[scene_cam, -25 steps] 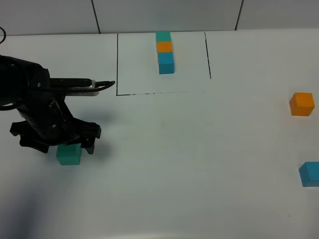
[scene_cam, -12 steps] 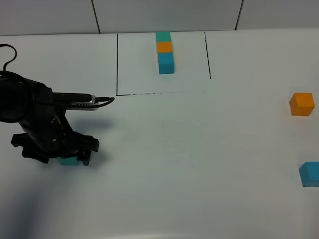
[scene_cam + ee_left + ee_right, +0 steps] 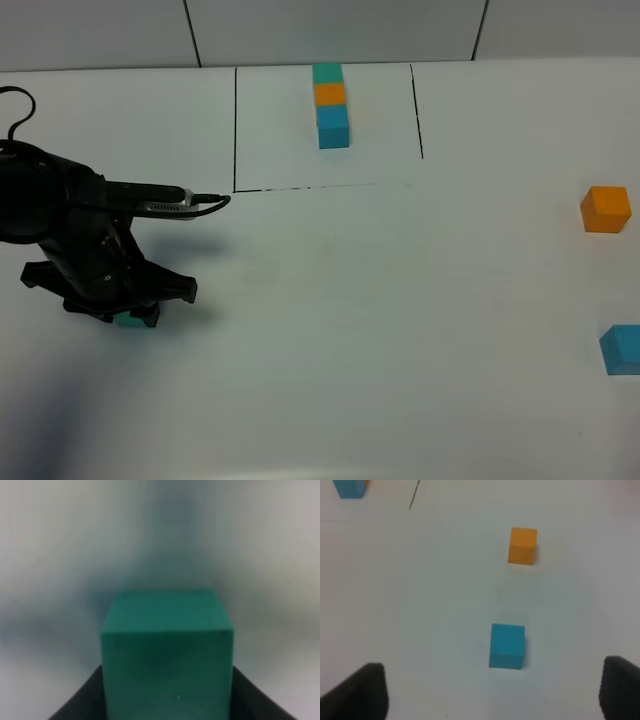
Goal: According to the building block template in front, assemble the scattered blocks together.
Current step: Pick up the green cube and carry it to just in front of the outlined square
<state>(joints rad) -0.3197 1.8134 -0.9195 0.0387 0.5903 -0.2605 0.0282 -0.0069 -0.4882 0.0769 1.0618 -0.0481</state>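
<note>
My left gripper (image 3: pixel 128 308) is down on the table at the left, shut on the teal-green block (image 3: pixel 137 320), which shows only as a sliver under the arm. In the left wrist view that block (image 3: pixel 167 645) fills the space between the dark fingers (image 3: pixel 75 707). The orange block (image 3: pixel 606 209) and the blue block (image 3: pixel 621 349) lie apart at the far right. In the right wrist view, my right gripper (image 3: pixel 490 690) hangs open above the blue block (image 3: pixel 507 645), with the orange block (image 3: pixel 522 545) beyond it. The template column (image 3: pixel 330 105) stands inside its black outline (image 3: pixel 235 130) at the back.
A grey wall runs behind the white table. The right edge of the exterior view cuts off part of the blue block. The left arm's cable (image 3: pixel 190 205) loops toward the outline's near left corner.
My left gripper has come down over the teal-green block and closed on it, hiding most of it. The orange and blue blocks have not moved.
</note>
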